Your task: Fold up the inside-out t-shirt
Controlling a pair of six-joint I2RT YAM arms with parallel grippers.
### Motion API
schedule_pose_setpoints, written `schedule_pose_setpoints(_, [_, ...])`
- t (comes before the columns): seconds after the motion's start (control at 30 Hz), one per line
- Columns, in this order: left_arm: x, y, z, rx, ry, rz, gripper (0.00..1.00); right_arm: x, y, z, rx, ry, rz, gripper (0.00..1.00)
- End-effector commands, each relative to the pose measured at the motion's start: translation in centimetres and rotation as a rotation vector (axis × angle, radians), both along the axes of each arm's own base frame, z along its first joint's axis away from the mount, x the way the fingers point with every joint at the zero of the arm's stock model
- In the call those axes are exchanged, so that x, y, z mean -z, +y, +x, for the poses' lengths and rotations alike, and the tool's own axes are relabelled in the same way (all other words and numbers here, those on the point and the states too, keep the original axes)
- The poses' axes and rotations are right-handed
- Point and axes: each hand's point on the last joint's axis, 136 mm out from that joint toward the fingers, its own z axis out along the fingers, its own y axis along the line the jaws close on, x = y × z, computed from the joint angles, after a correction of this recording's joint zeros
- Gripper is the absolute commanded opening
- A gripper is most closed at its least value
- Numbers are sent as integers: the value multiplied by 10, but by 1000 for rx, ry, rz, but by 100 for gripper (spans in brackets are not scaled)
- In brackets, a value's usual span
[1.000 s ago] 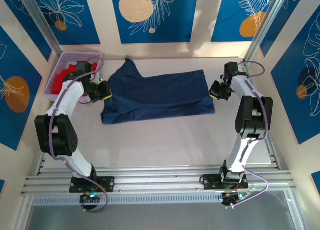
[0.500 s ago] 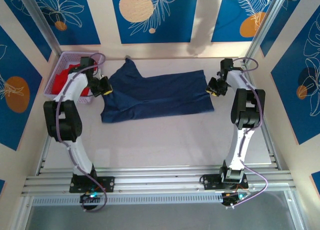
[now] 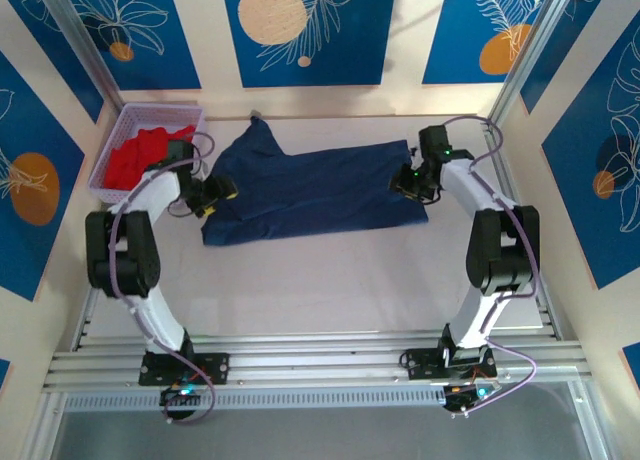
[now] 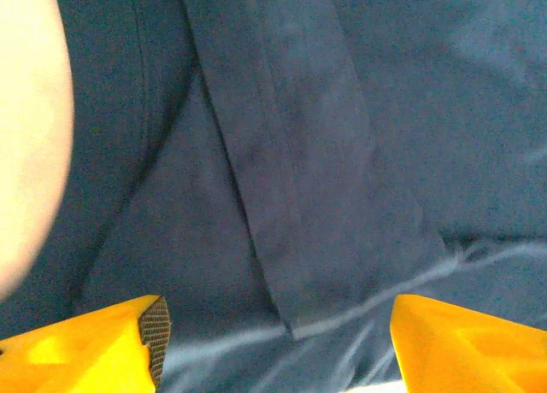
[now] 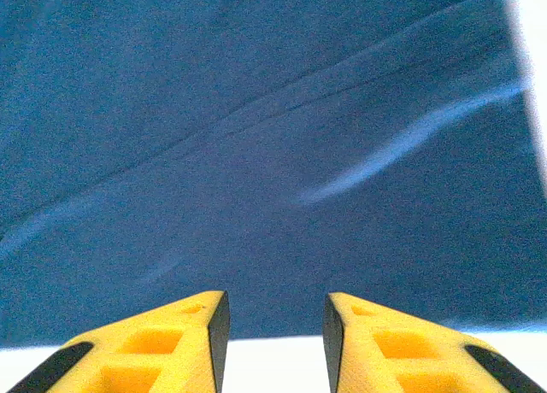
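Overhead camera looks down; 2 wrist cameras sit close above t-shirt (image 3: 320, 190).

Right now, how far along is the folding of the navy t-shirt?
Done: the t-shirt lies on the table, apparently doubled once lengthwise, with one sleeve poking out at the back left. In hand: nothing is gripped; the left fingers and right fingers stand open over its two ends. Left: probably tuck the sleeve in and fold the long band across into a compact stack.

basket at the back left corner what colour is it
Pale lilac basket, with a red garment inside; clearest in the top external view.
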Motion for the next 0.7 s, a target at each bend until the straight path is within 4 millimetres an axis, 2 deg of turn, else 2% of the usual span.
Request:
schedule_pose_setpoints(0.0, [4,-18,-1,38,-46,12,69,2,14,-4,-27,-10,34,36])
schedule_pose_setpoints(0.17, [28,-34,-7,90,11,23,68,11,22,-6,-47,14,35,36])
schedule_pose_setpoints(0.27, [36,-42,-4,114,19,23,65,16,23,-7,-48,24,42,36])
schedule_pose_setpoints(0.43, [40,-50,4,135,25,27,50,22,20,-11,-46,36,29,36])
schedule_pose_setpoints(0.67, [38,-52,23,141,10,30,24,23,17,-16,-44,37,24,36])
